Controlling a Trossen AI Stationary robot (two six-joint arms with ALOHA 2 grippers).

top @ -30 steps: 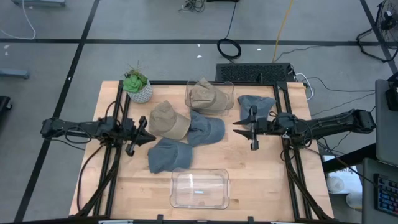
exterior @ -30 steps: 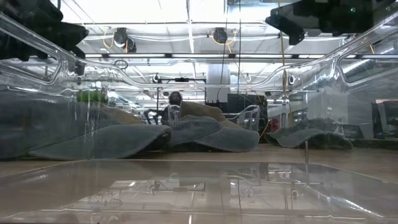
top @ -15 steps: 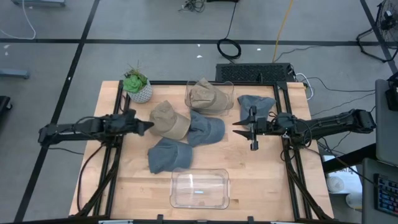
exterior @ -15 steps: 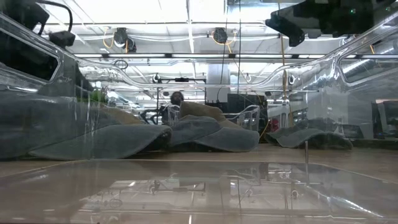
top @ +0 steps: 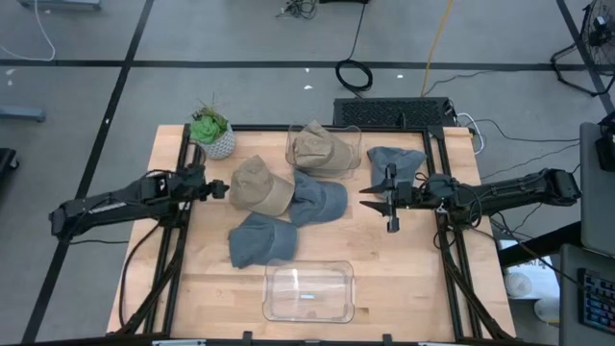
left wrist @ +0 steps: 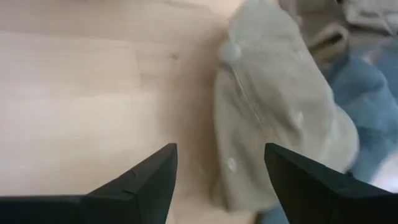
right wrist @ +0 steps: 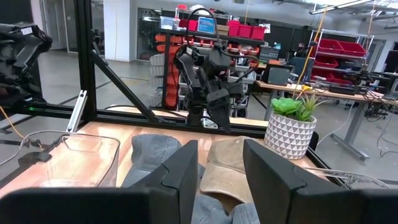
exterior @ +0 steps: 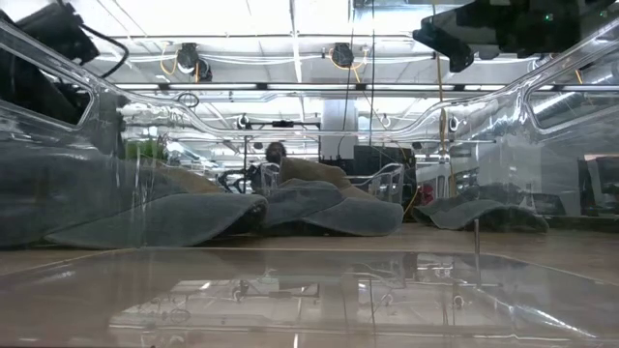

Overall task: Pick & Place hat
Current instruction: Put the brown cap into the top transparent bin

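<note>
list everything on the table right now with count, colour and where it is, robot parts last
tan hats: 2; one left of centre, one inside the far clear bin
blue-grey hats: 3; one at centre, one nearer the front, one at the far right
clear bins: 2; far one holds a tan hat, near one at the front edge
potted plant: 1, green in a white patterned pot, far left corner
table: 1, light wood
left hand: open, beside the left tan hat
right hand: open, right of the central blue-grey hat
</note>
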